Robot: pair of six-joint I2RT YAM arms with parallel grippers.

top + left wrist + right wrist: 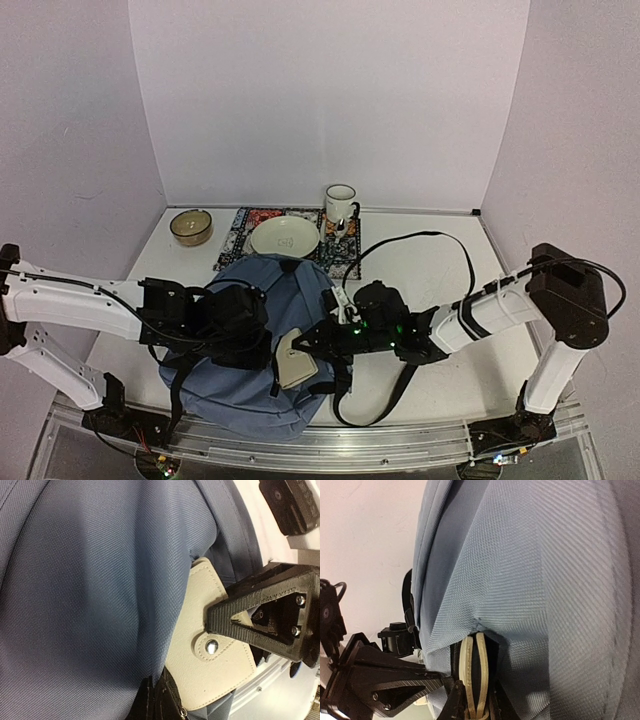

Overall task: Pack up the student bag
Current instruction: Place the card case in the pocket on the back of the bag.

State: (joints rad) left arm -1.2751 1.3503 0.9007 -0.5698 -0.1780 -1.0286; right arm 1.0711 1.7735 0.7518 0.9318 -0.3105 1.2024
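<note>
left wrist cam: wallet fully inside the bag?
No: most of the cream wallet shows outside the student bag fabric, pinched in the right hand.

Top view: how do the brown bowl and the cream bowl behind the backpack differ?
The brown bowl is smaller than the cream bowl. The brown bowl is dark; the cream bowl is pale. The brown bowl stands on the bare table, left of the patterned mat; the cream bowl stands on that mat. Both are round, upright, beyond the backpack.
</note>
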